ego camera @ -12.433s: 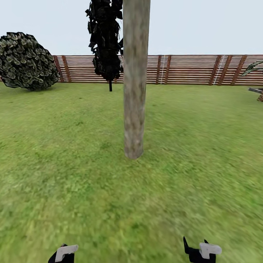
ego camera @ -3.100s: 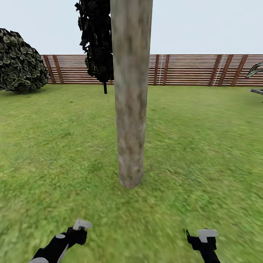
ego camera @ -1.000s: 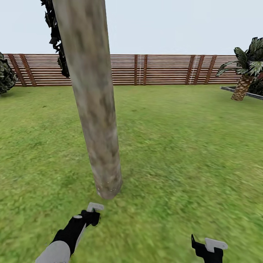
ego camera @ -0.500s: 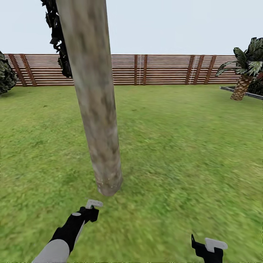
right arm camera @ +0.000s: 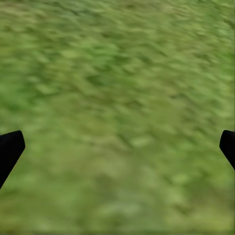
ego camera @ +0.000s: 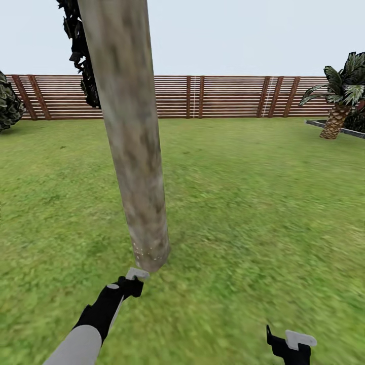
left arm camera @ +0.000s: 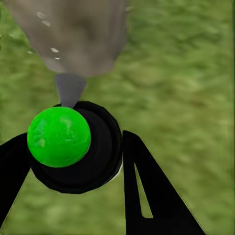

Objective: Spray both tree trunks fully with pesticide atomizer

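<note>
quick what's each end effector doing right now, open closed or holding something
Left end effector: shut on the sprayer, its nozzle aimed at the base of the tree trunk.
Right end effector: open, nothing between its fingers, above grass.

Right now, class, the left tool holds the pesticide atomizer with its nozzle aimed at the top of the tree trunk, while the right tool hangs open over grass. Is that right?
Not quite. The left tool holds the pesticide atomizer, but its nozzle points at the base of the tree trunk, as the head view shows. The right tool does hang open over the grass.
</note>
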`<state>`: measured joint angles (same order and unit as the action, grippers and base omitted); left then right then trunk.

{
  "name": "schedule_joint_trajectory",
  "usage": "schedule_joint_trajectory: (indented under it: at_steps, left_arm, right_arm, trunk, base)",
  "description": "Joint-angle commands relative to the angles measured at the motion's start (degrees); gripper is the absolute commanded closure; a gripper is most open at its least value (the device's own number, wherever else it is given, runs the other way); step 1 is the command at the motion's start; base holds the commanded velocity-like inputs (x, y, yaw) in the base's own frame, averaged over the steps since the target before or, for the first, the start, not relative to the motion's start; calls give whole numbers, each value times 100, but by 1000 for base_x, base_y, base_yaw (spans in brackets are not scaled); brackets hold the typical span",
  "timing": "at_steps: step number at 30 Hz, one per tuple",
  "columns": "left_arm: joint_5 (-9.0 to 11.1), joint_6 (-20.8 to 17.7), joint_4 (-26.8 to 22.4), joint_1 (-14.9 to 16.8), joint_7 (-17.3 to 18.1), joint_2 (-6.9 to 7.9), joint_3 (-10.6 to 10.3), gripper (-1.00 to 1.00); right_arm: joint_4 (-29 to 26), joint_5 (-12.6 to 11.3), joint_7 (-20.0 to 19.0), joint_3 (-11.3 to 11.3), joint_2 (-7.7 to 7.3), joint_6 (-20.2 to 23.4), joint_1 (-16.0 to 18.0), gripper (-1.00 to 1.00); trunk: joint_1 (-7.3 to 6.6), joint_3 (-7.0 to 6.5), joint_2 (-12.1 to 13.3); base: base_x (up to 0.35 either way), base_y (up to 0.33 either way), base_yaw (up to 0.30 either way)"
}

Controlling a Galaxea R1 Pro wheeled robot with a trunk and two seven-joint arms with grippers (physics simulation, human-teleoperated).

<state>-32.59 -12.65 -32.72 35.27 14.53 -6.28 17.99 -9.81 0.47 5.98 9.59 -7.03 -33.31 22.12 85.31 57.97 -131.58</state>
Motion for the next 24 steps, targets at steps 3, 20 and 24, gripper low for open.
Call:
schedule_joint_trajectory:
  at_steps: [3,20,24]
  left_arm:
    - [-31,-22,-164,-3,55,51,82,100]
    - [-15,-606,-1043,-25,73,-104,-46,100]
    - [233,-561,-1051,-63,84,90,290,100]
  right_arm:
    - [5,6,8,8,0,-18,3,-100]
    - [4,6,8,6,-18,-18,3,-100]
    - [5,6,8,-1,-18,-18,3,-100]
  trunk:
    - [-1,5,-2]
    - [-1,5,-2]
    - [-1,5,-2]
  base:
    - [-125,0,0]
    - [-30,0,0]
    - [-37,0,0]
